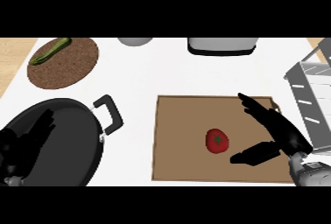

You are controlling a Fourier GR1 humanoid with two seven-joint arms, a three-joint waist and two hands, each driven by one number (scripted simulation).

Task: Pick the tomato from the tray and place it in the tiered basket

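Right robot hand point(290, 136), spread open and empty, hovers beside tomato point(217, 140) on tray point(174, 166).

My right hand point(284, 138) has open room over the tray point(181, 131), left to the tomato point(217, 141). The basket point(309, 83) stands close on its right. The pan point(65, 144) and its handle point(114, 113) block the left.

1. a white counter top point(161, 74) fills nearly the whole view, seen from steeply above.
2. a light wood-toned surface point(9, 61) shows past its left edge and at the far right corner.
3. the light falls evenly across the white top.
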